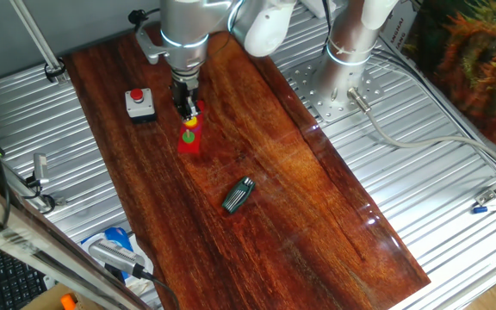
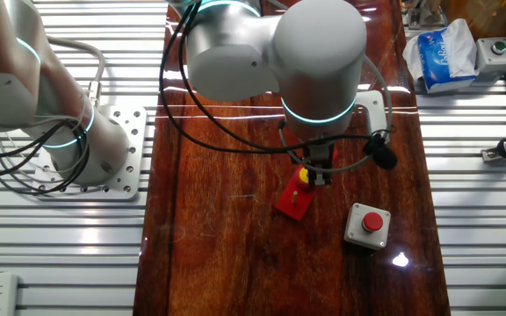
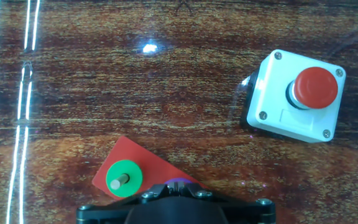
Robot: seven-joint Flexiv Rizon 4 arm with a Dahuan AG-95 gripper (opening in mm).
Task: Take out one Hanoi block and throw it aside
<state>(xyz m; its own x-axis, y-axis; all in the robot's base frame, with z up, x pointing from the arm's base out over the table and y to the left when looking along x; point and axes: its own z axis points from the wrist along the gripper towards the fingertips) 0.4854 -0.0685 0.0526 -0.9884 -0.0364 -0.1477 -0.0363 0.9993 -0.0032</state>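
- One gripper [image 1: 189, 110] hangs over the far end of the red base [image 1: 190, 142] on the wooden table [image 1: 300, 207]; its fingers are closed.
- One yellow disc [image 1: 190, 122] sits at the fingertips, above the base.
- One green disc [image 3: 124, 178] rests on a peg of the base.
- One red button box [image 3: 298, 96] stands near the base, apart from it.
- One dark tool [image 1: 238, 195] lies further along the table.

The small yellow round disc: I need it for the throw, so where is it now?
In one fixed view, the small yellow round disc sits on the red base, directly under the gripper, right of the red-button box.
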